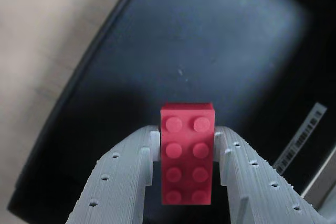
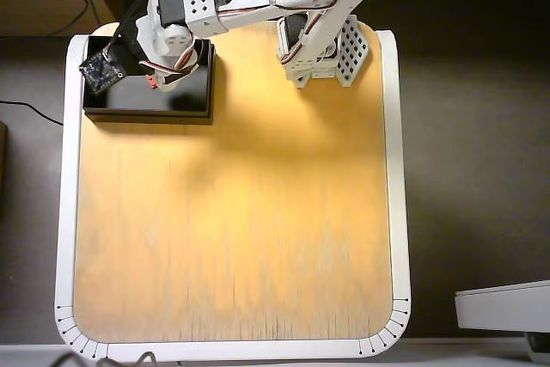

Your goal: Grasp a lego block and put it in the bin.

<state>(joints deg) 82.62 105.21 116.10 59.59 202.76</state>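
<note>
In the wrist view the red lego block (image 1: 187,156) stands studs-up between my two pale printed fingers, and my gripper (image 1: 186,130) is shut on its long sides. It hangs above the dark floor of the black bin (image 1: 199,40), whose curved rim runs along the left. In the overhead view my arm reaches left from its base, and the gripper (image 2: 160,82) is over the bin (image 2: 146,114) at the table's far left corner. Only a sliver of the red lego block (image 2: 152,83) shows under the wrist there.
The wooden table (image 2: 223,212) has a white border. The arm's base (image 2: 322,49) is mounted at its far edge. A small black circuit board (image 2: 101,70) rides on the wrist. A barcode label (image 1: 304,135) lies at the bin's right side. A cable (image 2: 26,111) trails off to the left.
</note>
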